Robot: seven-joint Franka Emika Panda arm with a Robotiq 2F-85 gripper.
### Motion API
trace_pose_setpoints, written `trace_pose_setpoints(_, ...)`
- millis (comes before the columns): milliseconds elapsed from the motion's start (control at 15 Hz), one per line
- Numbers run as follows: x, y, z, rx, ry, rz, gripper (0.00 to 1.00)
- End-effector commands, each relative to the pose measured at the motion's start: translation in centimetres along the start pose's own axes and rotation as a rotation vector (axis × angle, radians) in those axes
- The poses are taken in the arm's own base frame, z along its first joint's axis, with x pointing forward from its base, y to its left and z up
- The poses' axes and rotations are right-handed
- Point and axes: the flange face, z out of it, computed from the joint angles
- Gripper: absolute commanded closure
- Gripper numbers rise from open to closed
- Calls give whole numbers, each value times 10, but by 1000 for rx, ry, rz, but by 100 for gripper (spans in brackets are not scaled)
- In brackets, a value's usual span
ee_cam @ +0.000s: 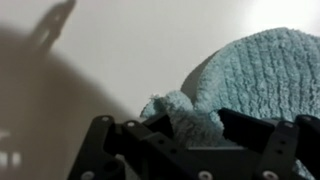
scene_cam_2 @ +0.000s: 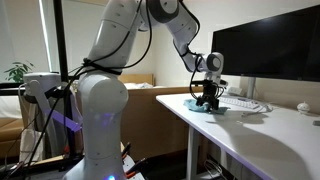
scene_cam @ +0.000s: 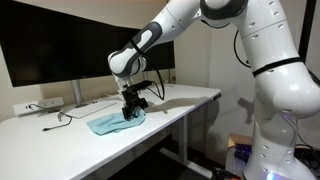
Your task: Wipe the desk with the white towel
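Observation:
The towel (scene_cam: 107,123) is pale blue-green terry cloth and lies crumpled on the white desk (scene_cam: 60,135). It also shows in an exterior view (scene_cam_2: 203,109) and fills the right of the wrist view (ee_cam: 250,75). My gripper (scene_cam: 132,113) is down on the towel's right end. In the wrist view its black jaws (ee_cam: 195,128) are closing on a bunched fold of the towel. The same gripper (scene_cam_2: 207,103) shows down on the towel in an exterior view.
Two dark monitors (scene_cam: 60,45) stand at the back of the desk. A power strip (scene_cam: 40,105) and cables (scene_cam: 70,115) lie left of the towel. A keyboard (scene_cam_2: 245,103) and monitor (scene_cam_2: 265,45) sit behind the gripper. The desk's front edge (scene_cam: 170,112) is close.

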Motion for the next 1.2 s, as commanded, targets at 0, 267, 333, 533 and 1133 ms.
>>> trace_pose_setpoints(0, -3, -6, -5, 13, 9, -23, 85)
trace_pose_setpoints(267, -11, -21, -8, -2, 23, -37, 94)
trace_pose_setpoints(333, -13, -25, -8, -5, 25, -44, 96)
trace_pose_setpoints(533, -21, -45, -6, -25, 25, -73, 92)
trace_pose_setpoints(1133, -53, -140, -7, -23, 102, -78, 92)
